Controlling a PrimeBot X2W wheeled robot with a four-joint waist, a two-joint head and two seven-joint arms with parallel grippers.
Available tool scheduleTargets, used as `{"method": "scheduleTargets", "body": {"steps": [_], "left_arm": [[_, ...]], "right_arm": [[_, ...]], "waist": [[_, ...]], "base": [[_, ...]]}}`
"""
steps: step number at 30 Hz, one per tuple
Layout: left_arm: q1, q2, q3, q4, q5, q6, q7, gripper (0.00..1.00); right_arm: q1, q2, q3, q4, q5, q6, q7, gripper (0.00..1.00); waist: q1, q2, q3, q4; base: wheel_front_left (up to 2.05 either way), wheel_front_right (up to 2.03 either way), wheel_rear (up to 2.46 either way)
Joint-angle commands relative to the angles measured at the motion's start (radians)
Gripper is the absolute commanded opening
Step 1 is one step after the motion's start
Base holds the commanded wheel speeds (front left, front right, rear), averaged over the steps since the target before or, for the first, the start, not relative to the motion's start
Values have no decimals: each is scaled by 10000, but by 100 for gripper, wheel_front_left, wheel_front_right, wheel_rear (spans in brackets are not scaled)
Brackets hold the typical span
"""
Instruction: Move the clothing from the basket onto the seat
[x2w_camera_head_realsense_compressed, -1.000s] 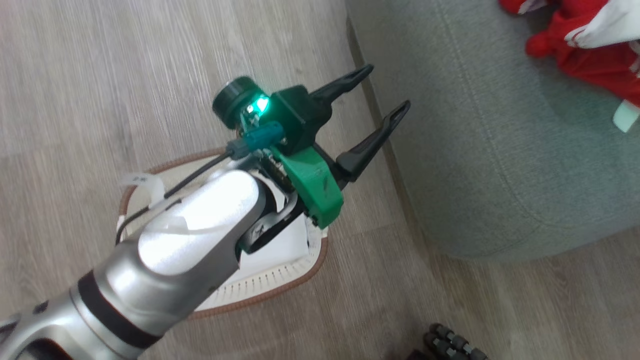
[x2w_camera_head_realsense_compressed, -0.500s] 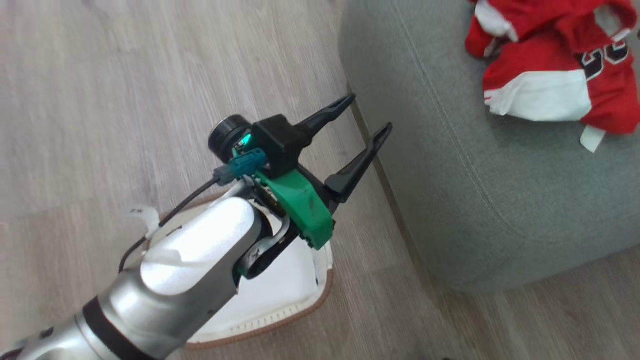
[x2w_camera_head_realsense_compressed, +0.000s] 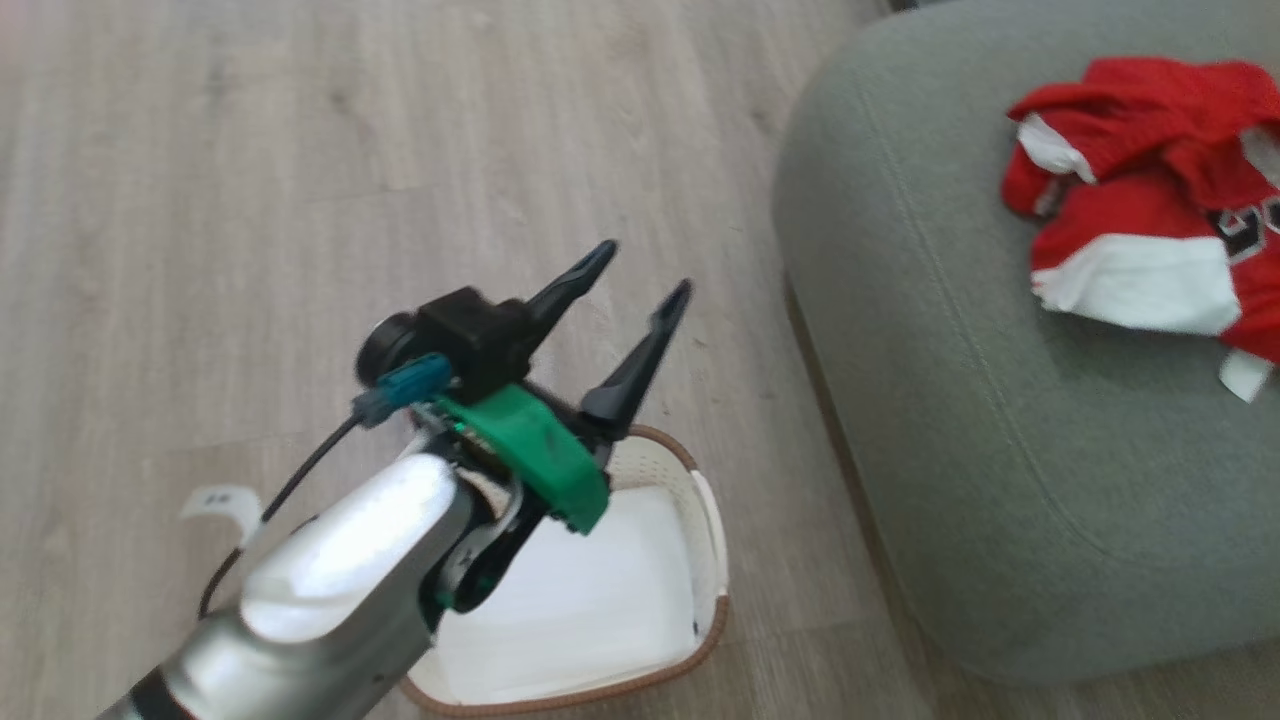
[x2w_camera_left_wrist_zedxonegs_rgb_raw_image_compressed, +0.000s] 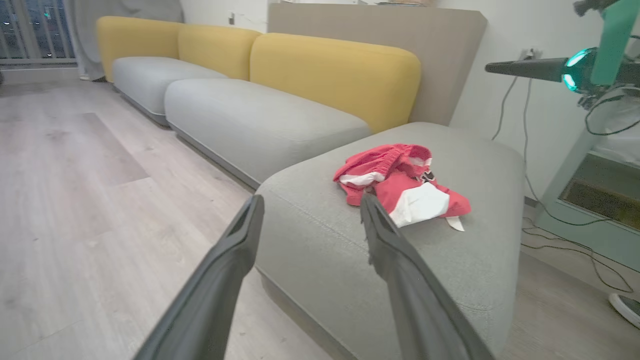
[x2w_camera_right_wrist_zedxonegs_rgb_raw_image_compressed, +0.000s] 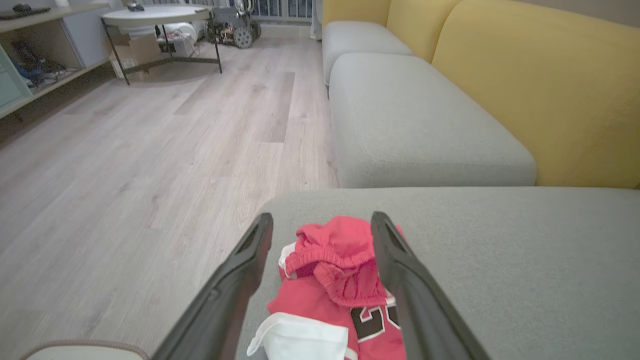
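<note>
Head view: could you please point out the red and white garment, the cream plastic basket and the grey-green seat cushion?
Red and white fabric garment (x2w_camera_head_realsense_compressed: 1140, 285), head view, white panel.
Cream plastic basket with brown rim (x2w_camera_head_realsense_compressed: 590, 610), head view, bare bottom.
Grey-green fabric seat cushion (x2w_camera_head_realsense_compressed: 950, 450), head view, bare top surface.

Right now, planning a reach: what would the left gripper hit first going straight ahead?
Probably the seat: the open left gripper aims at its near rounded edge, short of the clothing. Depth is uncertain.
</note>
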Motion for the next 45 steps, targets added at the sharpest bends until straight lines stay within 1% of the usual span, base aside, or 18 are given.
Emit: {"method": "scheduleTargets", "body": {"steps": [1, 7, 11, 14, 18, 24, 28, 31, 34, 35, 39, 42, 45], "left_arm": [[-228, 347, 550, -313, -46, 82, -116, 100], [260, 722, 934, -358, -244, 435, -349, 100], [623, 956, 1248, -348, -367, 680, -536, 100], [919, 1110, 1472, -356, -426, 856, -660, 100], [1340, 1305, 1790, -411, -487, 1109, -782, 100], [2017, 1482, 2415, -619, -501, 1526, -908, 100], [2553, 1533, 2988, -741, -407, 1772, -946, 100], [2987, 1493, 3507, -928, -138, 1885, -953, 100], [3451, 1418, 4020, -1109, 305, 1890, -955, 100], [3451, 1418, 4020, -1109, 305, 1890, -955, 100], [4089, 1149, 4721, -1282, 918, 1838, -956, 100], [4533, 826, 5249, -1313, 1330, 1697, -956, 100], [4938, 478, 5657, -1299, 1700, 1431, -957, 100]], "right_arm": [[401, -289, -257, -170, -101, -4, -277, 100], [1724, 234, -1137, -459, -764, -4, -1464, 100], [2796, 856, -1848, -765, -1365, -4, -2245, 100], [3628, 1432, -2532, -1069, -1886, -4, -2620, 100], [4774, 2396, -3513, -1778, -2770, -4, -2823, 100], [6419, 4264, -5107, -3079, -4349, -4, -2706, 100], [7281, 5522, -5789, -3944, -5152, -4, -2691, 100], [7724, 6212, -5982, -4395, -5613, -4, -2753, 100], [8002, 6814, -5961, -4747, -6053, -4, -2792, 100], [8002, 6814, -5961, -4747, -6053, -4, -2792, 100], [8276, 7345, -5942, -4881, -6442, -4, -2954, 100], [8415, 7600, -5841, -4812, -6614, -4, -3119, 100], [8462, 7759, -5733, -4695, -6699, -4, -3270, 100]], "waist": [[1, -1, -219, 323], [1, -1, -377, 913], [1, -1, -480, 1271], [1, -1, -595, 1493], [1, -1, -682, 1719], [1, -1, -735, 1908], [1, -1, -777, 1950], [1, -1, -811, 1945], [1, -1, -831, 1935], [1, -1, -831, 1935], [1, -1, -853, 1946], [1, -1, -875, 1963], [1, -1, -872, 1976]], "base": [[0, 0, 0], [0, 0, 0], [0, 0, 0], [0, 0, 0], [0, 0, 0], [0, 0, 0], [0, 0, 0], [0, 0, 0], [0, 0, 0], [0, 0, 0], [0, 0, 0], [0, 0, 0], [0, 0, 0]]}}
